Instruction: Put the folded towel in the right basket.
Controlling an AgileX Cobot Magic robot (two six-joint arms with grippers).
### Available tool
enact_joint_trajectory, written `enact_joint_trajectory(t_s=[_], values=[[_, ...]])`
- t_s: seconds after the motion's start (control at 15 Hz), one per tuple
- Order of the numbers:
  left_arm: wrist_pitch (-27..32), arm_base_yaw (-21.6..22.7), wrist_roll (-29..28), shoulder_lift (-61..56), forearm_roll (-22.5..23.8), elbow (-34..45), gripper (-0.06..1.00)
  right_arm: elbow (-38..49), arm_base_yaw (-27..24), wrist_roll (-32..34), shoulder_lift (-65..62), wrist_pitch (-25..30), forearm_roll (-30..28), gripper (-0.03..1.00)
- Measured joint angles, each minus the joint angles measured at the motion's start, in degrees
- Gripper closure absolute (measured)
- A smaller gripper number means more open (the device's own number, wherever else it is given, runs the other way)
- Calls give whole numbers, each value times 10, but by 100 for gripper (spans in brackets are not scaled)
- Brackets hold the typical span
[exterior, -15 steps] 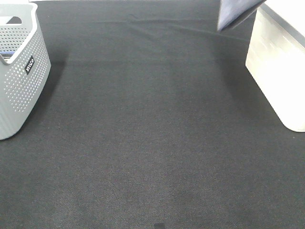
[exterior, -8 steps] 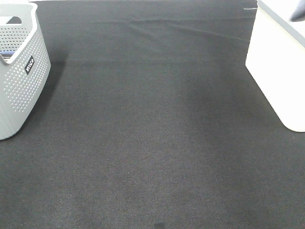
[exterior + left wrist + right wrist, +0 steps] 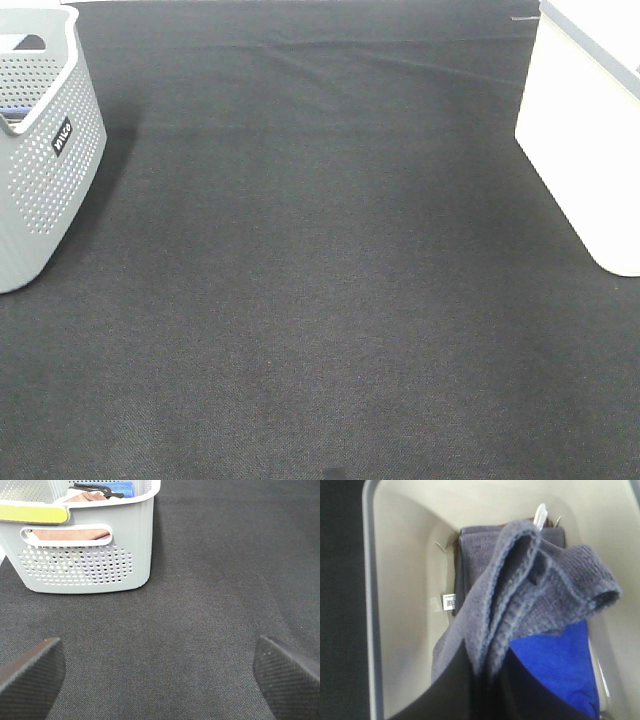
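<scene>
The folded towel point(image 3: 530, 595) is grey-purple and hangs from my right gripper point(image 3: 487, 680), which is shut on it directly above the inside of the white right basket point(image 3: 395, 580). The basket also shows at the right edge of the exterior high view point(image 3: 580, 130); there the towel and right gripper are out of view. My left gripper point(image 3: 160, 672) is open and empty, high over the dark cloth, facing the grey perforated left basket point(image 3: 85, 555).
The right basket holds a blue cloth point(image 3: 560, 665) and a folded grey one point(image 3: 470, 555). The grey left basket point(image 3: 40, 150) stands at the far left with cloths inside. Dark cloth point(image 3: 320, 280) covers the table between the baskets.
The towel's hanging corner was at the top right of the exterior view a second ago; it moved right over the white basket and out of that view.
</scene>
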Motion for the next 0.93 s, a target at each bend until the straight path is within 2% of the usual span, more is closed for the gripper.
enact_joint_trajectory(t_s=[0.07,0.2,0.27,0.4,0.53,0.8,0.93], values=[[0,0,0,0,0,0,-2,0,0,0,26,0,-1,78],[0,0,0,0,0,0,-2,0,0,14,40,-1,-1,40],[0,0,0,0,0,0,-2,0,0,15,42,-1,0,30],[0,0,0,0,0,0,-2,0,1,15,42,-1,28,24],[0,0,0,0,0,0,-2,0,9,11,40,-1,50,23],[0,0,0,0,0,0,-2,3,76,15,-6,-2,48,22],[0,0,0,0,0,0,-2,38,116,16,-50,-2,42,22]])
